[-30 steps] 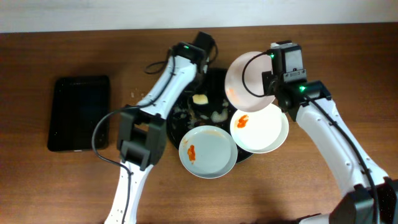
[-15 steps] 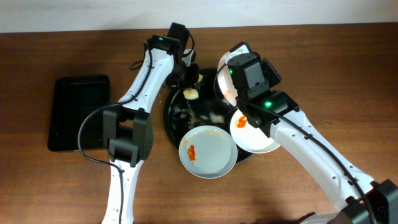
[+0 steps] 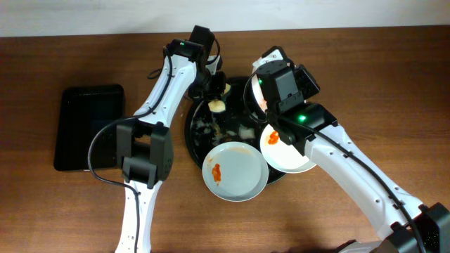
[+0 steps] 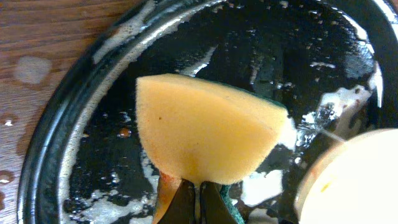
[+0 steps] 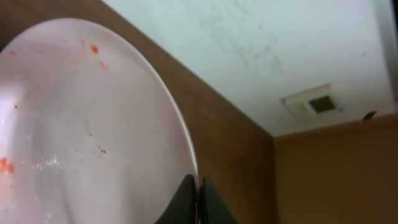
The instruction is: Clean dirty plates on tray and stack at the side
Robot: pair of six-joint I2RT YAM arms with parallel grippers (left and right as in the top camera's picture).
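Note:
The round black tray [image 3: 197, 133] sits mid-table, wet with foam [image 4: 74, 124]. Two plates lie on its front part: a pale bluish plate [image 3: 235, 171] with an orange smear and a white plate [image 3: 299, 151] with a red smear. My right gripper [image 5: 199, 202] is shut on the rim of a third plate [image 5: 81, 130] and holds it tilted on edge over the tray's back right [image 3: 257, 95]; it has faint red specks. My left gripper [image 4: 199, 205] is shut on a yellow sponge [image 4: 199, 134] just above the tray's back, close to the held plate's rim [image 4: 354, 180].
A smaller black rectangular tray [image 3: 89, 126] lies at the left of the brown wooden table. Water drops [image 4: 31, 68] lie on the wood beside the round tray's rim. The right arm reaches over the white plate.
Over the last second the right gripper swung the held plate left and tipped it on edge over the tray. The left gripper moved back with the sponge. Almost nothing moved in the last half second.

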